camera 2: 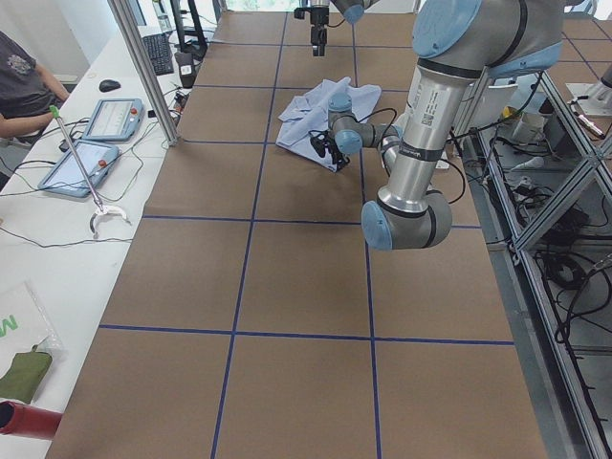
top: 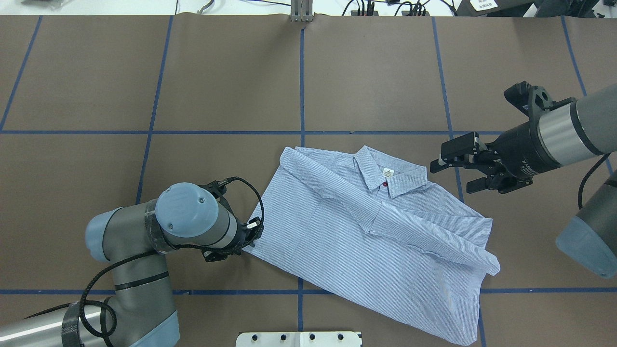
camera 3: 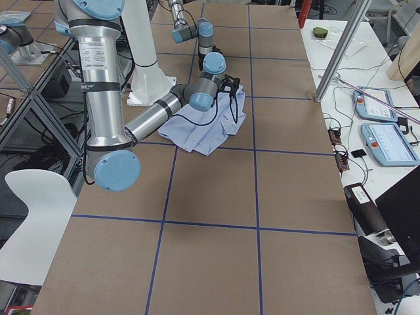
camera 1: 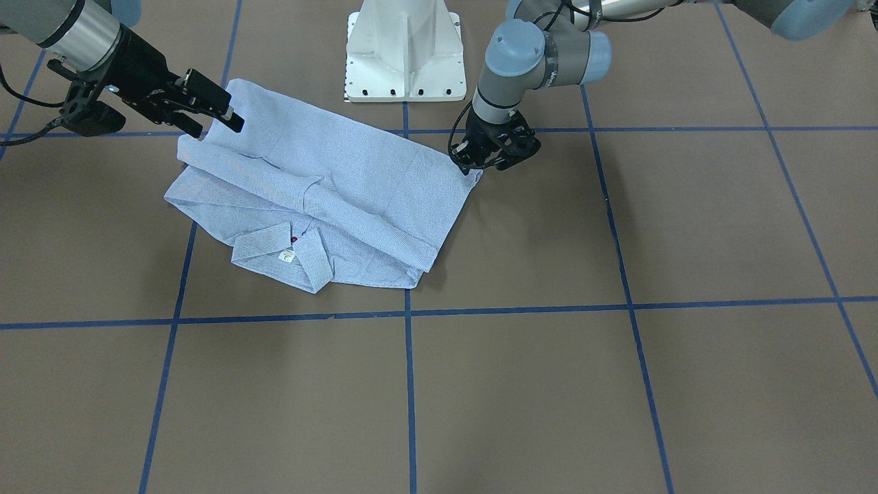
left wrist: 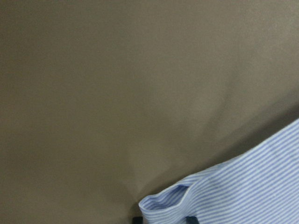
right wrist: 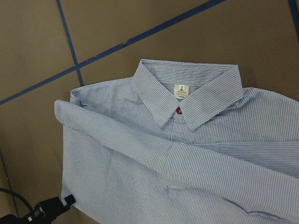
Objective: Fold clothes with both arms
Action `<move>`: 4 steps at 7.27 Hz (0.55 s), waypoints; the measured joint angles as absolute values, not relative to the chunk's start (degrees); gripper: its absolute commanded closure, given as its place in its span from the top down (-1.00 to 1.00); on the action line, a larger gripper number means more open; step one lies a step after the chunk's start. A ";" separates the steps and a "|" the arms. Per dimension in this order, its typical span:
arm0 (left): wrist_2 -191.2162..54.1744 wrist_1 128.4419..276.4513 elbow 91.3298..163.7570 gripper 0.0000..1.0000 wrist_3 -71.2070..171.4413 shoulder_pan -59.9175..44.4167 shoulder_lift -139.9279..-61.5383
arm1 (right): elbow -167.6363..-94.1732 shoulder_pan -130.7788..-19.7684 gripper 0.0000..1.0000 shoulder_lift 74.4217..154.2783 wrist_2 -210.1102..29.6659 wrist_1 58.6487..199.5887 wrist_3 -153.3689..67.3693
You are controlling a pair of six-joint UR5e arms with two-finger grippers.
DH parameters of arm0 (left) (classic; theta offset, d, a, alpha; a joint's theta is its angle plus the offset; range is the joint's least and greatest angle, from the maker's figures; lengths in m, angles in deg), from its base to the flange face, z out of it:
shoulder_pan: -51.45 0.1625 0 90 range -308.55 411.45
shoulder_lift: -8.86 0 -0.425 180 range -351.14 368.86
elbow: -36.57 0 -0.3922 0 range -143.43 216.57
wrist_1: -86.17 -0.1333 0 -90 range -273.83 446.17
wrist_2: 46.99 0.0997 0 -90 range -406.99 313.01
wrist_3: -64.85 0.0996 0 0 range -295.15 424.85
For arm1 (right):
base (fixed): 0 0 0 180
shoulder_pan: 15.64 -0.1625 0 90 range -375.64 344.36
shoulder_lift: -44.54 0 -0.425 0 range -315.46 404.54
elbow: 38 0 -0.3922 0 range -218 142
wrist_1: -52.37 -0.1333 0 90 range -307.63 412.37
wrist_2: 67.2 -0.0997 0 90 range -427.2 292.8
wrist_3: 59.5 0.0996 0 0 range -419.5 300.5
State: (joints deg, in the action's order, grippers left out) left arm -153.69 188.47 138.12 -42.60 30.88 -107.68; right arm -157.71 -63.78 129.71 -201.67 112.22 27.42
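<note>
From the front-facing camera, the striped shirt (camera 1: 357,178) lay on the brown table (camera 1: 617,384) with its sleeves folded across its front, just ahead of the white base (camera 1: 405,55). The left gripper (camera 1: 481,163) pointed down at a hem corner and touched the cloth. The right gripper (camera 1: 214,127) hung at the shoulder edge, its fingers spread wide with nothing between them. Overhead, the shirt sat slantwise near the table's middle with its collar (top: 371,166) toward the far side, and the neck label (top: 388,172) and a red button (top: 384,183) showed. In both side views the shirt lay between the two arms, but the jaws were too small to judge there. The left wrist camera showed a raised fold of the striped corner between the still-open fingertips (left wrist: 189,218). The right wrist camera looked down on the collar, label and crossed sleeves.
</note>
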 measured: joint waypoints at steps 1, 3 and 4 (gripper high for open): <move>-153.69 188.47 138.11 -0.30 -42.62 30.81 -107.68 | -157.68 -63.80 1.00 129.71 -201.67 112.22 27.42; -153.69 188.39 138.09 -0.30 -42.58 30.40 -107.57 | -157.63 -63.76 1.00 129.71 -201.62 112.22 27.42; -153.69 188.31 138.06 -0.35 -42.56 30.08 -107.53 | -157.56 -63.73 1.00 129.71 -201.60 112.25 27.42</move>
State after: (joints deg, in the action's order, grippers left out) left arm -153.69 188.31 138.06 -42.56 30.08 -107.53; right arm -157.56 -63.73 129.71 -201.60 112.25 27.42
